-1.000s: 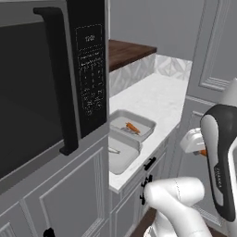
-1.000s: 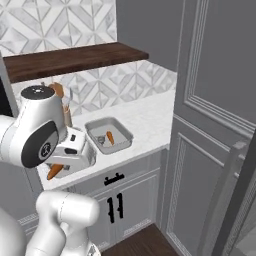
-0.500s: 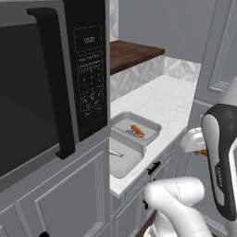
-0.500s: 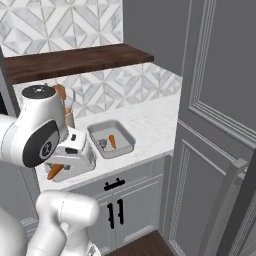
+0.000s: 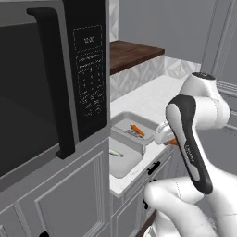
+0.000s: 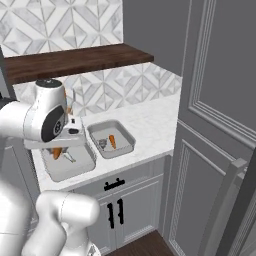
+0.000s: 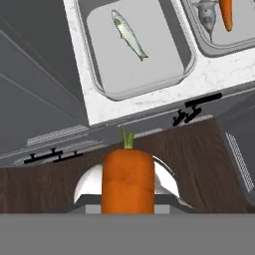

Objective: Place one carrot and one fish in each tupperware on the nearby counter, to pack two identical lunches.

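My gripper (image 6: 58, 148) is shut on a carrot (image 7: 127, 182), whose orange body shows below the hand (image 5: 172, 141). It hangs off the front edge of the white marble counter (image 6: 150, 125). Two grey tupperware trays lie side by side on that counter. The nearer tupperware (image 7: 184, 64) holds one silver fish (image 7: 129, 35) and lies just beyond the held carrot. The farther tupperware (image 6: 125, 150) holds a carrot (image 6: 112, 141) and a fish (image 6: 102, 144) together. Both trays also show beside the microwave, the nearer tray (image 5: 124, 170) and the farther tray (image 5: 147, 123).
A black microwave (image 5: 55, 92) stands close on the left of the trays. A dark wooden shelf (image 6: 75, 57) runs above the counter's back. Tall grey panelled doors (image 6: 220, 125) rise to the right. Grey cabinets with black handles (image 6: 115, 184) sit under the counter, over a dark wood floor (image 7: 209, 164).
The whole picture has shifted, so the base has driven; the trays now sit nearer the arm. The gripper keeps its hold on the carrot.
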Available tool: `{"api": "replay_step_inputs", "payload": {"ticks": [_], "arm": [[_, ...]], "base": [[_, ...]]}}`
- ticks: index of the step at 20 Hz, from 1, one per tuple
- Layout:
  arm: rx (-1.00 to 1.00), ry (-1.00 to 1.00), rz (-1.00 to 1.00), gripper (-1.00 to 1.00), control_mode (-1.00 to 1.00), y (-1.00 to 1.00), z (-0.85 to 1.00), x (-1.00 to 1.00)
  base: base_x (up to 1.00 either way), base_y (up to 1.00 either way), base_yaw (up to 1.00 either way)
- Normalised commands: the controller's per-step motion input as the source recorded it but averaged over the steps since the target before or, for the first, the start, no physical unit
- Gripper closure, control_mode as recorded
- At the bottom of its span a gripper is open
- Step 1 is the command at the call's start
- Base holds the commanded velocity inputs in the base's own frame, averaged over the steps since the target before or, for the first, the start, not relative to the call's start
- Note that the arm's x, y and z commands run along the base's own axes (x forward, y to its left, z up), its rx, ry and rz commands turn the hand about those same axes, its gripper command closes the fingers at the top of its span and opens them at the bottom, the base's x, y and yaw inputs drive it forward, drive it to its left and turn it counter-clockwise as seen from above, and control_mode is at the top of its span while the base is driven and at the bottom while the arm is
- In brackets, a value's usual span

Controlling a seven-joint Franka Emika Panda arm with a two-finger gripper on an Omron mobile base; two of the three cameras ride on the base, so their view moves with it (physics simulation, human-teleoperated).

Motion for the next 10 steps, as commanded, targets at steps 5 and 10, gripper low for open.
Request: {"api": "replay_step_inputs", "payload": {"ticks": [5,10], "arm": [[0.0,0.04,0.43,1.0,-1.0,0.51,-0.59,1.0],[-0.22,0.32,0.16,1.0,-1.0,0.37,-0.25,1.0]], "base": [[0.0,0.0,0.0],[0.0,0.0,0.0]]}}
